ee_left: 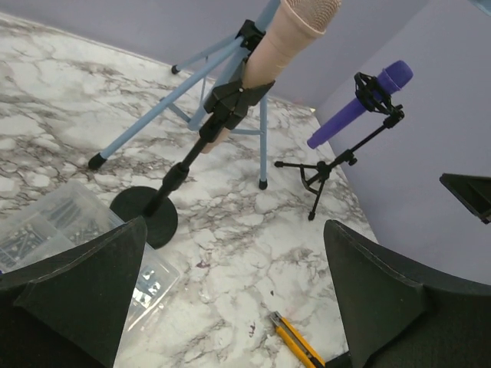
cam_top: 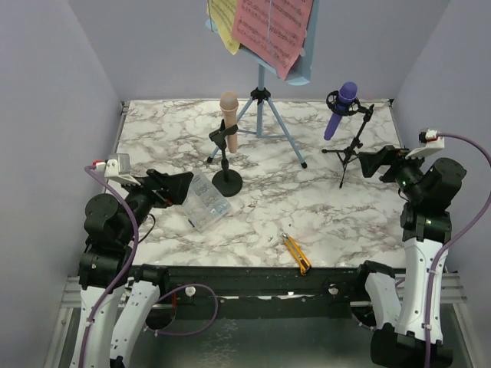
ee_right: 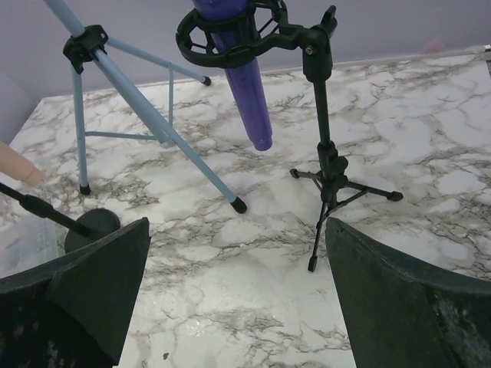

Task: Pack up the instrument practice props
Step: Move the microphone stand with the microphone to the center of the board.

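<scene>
Plainly, neither arm holds anything. The left gripper [cam_top: 176, 188] hovers high over the left side of the marble table [cam_top: 268, 218], its jaws spread wide with nothing between them. Its tips are well above the clear plastic box [cam_top: 205, 202] of small parts, which lies flat on the table. The right gripper [cam_top: 374, 162] hangs at the right edge, likewise wide and empty, and points toward the tripod mic mount [cam_top: 349, 153] standing near it on three short black legs. That mount carries the purple microphone [cam_top: 340, 110] in a ring-shaped cradle, tilted with its head up and its tail pointing down toward the table. Left of centre, the beige microphone [cam_top: 229, 115] stands nearly upright, clipped into the other mic mount [cam_top: 225, 157], a black rod rising aslant from a round flat base. Between the two microphones and a little behind them stands the light-blue music rack [cam_top: 261, 100] on its tripod legs, one foot reaching close to the tripod mic mount. Its tray sits at the top of the overhead view. The pink page [cam_top: 272, 27] lies on the tray and overlaps the yellow page [cam_top: 224, 19] at its left. A yellow-and-black utility knife [cam_top: 296, 254] lies flat near the front edge of the table, well apart from the props.
</scene>
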